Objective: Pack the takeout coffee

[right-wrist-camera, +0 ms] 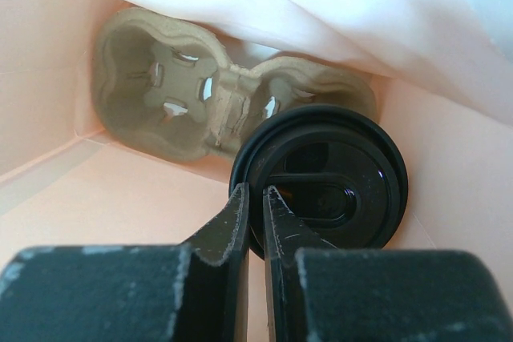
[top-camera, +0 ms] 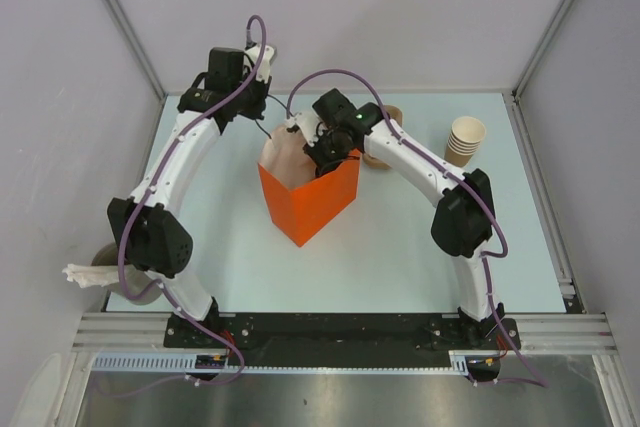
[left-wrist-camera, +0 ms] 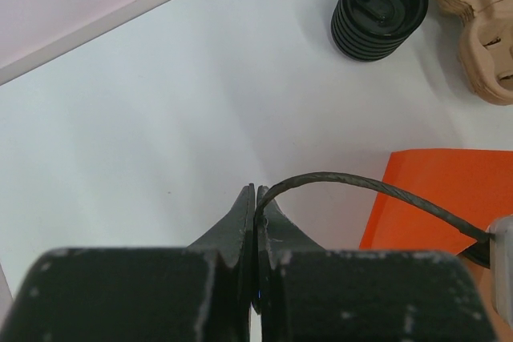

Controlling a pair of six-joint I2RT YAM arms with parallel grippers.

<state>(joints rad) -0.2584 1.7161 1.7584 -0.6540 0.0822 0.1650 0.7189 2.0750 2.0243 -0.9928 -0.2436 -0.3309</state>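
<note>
Your right gripper (right-wrist-camera: 256, 212) pinches the rim of the coffee's black lid (right-wrist-camera: 337, 190), down inside the orange bag (top-camera: 310, 202), with the cardboard carrier (right-wrist-camera: 152, 94) just behind it. Your left gripper (left-wrist-camera: 256, 202) is clamped tight on the bag's cord handle (left-wrist-camera: 361, 186).

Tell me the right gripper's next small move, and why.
Probably open the right gripper and let go: it pinches the lid by its rim, and the lid sits deep in the bag, seemingly over a carrier slot.
</note>
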